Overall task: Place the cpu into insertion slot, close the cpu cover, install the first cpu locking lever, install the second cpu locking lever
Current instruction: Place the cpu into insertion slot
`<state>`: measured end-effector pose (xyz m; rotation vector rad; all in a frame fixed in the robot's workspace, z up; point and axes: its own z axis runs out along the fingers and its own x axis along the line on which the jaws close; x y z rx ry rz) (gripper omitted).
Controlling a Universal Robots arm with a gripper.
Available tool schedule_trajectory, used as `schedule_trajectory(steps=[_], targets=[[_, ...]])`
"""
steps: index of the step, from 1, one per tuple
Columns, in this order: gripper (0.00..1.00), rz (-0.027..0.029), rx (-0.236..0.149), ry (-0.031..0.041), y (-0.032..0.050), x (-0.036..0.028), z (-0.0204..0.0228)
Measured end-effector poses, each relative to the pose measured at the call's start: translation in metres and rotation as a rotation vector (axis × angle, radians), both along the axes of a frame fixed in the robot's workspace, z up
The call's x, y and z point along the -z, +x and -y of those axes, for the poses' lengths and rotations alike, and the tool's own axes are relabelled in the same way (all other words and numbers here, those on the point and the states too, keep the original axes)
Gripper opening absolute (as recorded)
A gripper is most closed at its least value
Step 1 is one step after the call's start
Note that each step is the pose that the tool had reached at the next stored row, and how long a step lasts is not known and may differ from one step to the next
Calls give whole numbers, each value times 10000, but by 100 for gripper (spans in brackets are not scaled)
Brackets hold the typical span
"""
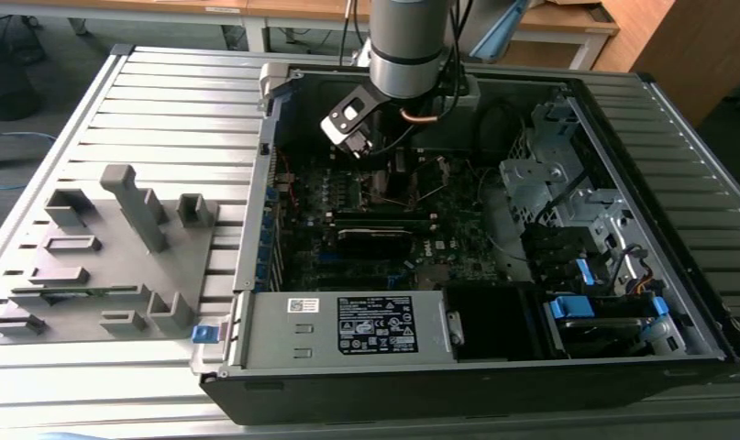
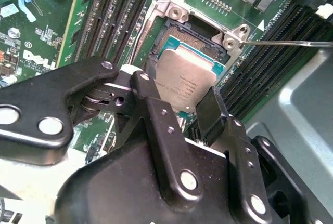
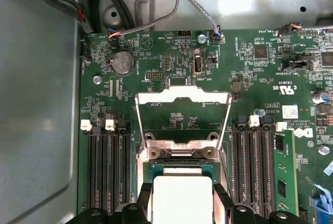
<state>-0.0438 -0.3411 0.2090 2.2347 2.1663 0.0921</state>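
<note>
In both wrist views the cpu [image 2: 184, 76] [image 3: 182, 198], a flat square chip with a dull silver top, sits between my black fingers [image 2: 210, 112] [image 3: 221, 206], one at each opposite edge. My gripper [image 2: 179, 91] [image 3: 182, 203] [image 1: 372, 151] is shut on it. The chip hovers slightly tilted over the insertion slot [image 2: 179, 34] [image 3: 179, 169], whose dark recessed far part still shows. The cpu cover [image 3: 182, 95], a silvery frame with a large window, is swung open past the socket. A thin metal locking lever [image 2: 291, 43] sticks out sideways from the socket's corner.
Long black memory slots [image 3: 106, 167] flank the socket, with a green memory stick [image 3: 283, 172] in one. The open case holds a power supply [image 1: 345, 325] at the front and a drive cage [image 1: 566, 192] on the exterior view's right. A grey fixture tray [image 1: 101, 257] lies left of the case.
</note>
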Motion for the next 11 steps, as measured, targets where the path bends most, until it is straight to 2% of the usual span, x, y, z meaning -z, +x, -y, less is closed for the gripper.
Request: schedule_trajectory(steps=[7,11], targets=[[54,-1,-1,-1,0,62,0],[54,-2,-1,-3,0,77,1]])
